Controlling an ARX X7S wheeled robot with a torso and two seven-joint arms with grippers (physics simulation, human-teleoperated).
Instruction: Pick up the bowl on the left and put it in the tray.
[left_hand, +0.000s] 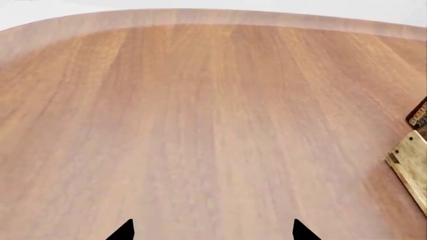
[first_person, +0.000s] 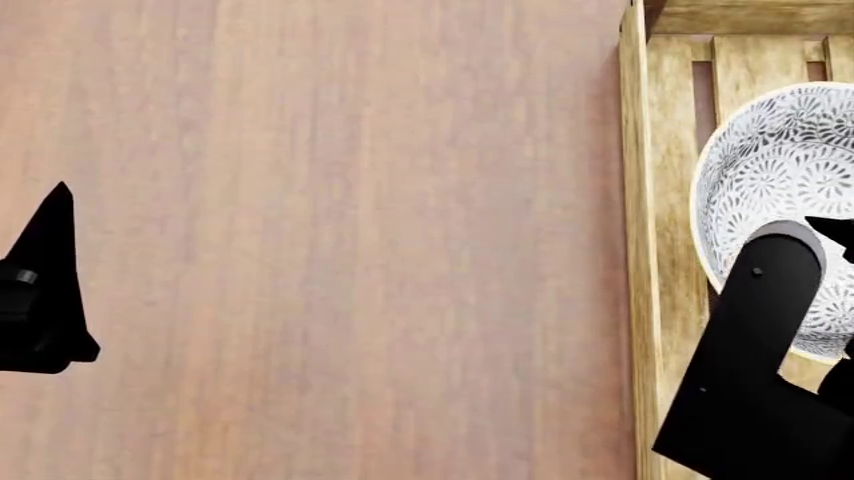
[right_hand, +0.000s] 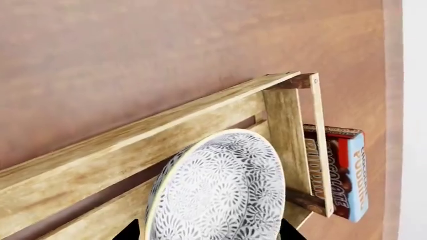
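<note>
The round, leaf-patterned ceramic bowl (right_hand: 220, 190) is gripped between the right gripper's (right_hand: 208, 231) fingers, over the slatted light-wood tray (right_hand: 133, 150). The left gripper (left_hand: 212, 231) is held open above the bare wood-grain table (left_hand: 200, 125).

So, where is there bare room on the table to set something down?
The wide stretch of table between the left gripper and the tray's long side is bare. Inside the tray it is crowded: the bowl and the right gripper are there. A pudding box lies beyond its end rail.
</note>
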